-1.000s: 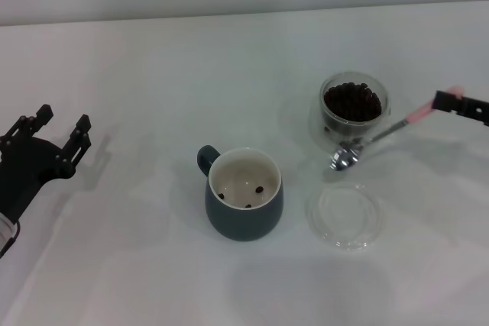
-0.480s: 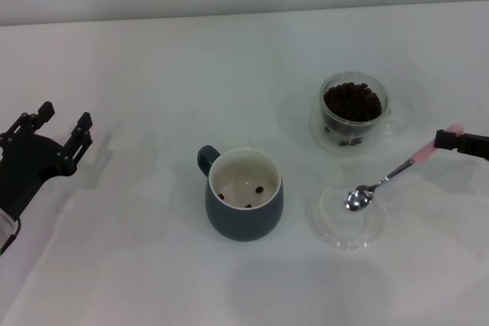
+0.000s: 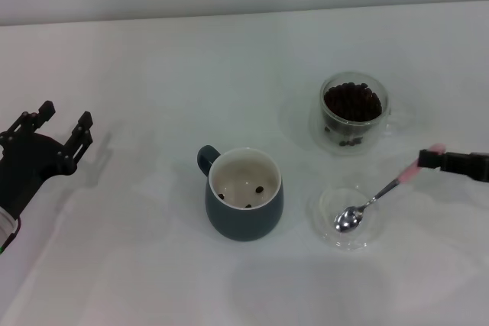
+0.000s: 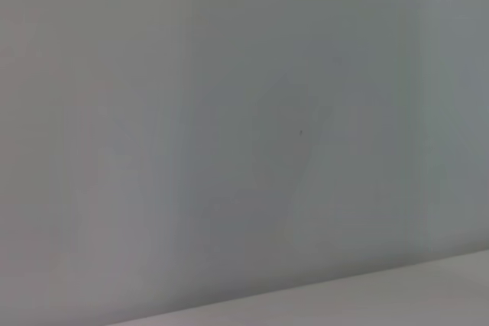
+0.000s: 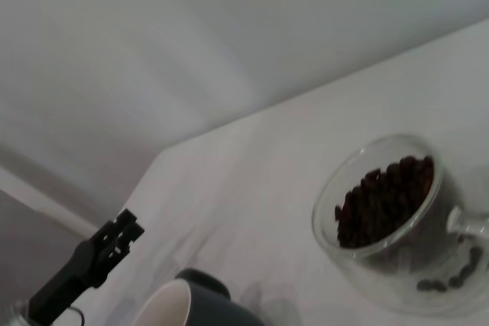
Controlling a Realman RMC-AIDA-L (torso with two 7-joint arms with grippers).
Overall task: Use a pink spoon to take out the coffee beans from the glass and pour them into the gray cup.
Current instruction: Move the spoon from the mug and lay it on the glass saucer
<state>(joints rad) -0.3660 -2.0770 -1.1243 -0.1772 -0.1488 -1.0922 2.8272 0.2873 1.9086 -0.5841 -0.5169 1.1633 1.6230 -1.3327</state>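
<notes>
Pink spoon (image 3: 372, 202): shiny metal bowl, matt pink handle. Glass (image 3: 353, 114) and round dish (image 3: 325, 223): clear, glossy. Gray cup (image 3: 244, 196): smooth glazed outside, cream inside. Table (image 3: 153, 265): matt white.

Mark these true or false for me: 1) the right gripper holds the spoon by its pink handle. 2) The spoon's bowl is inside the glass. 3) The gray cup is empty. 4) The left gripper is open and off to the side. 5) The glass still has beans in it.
1) True. The right gripper grips the spoon at the end of its pink handle.
2) False. The spoon's bowl is over the flat clear dish, in front of the glass; whether it touches the dish cannot be told.
3) False. The gray cup has a few beans on its bottom.
4) True. The left gripper is open at the far left, away from everything.
5) True. The glass is well filled with beans.
</notes>
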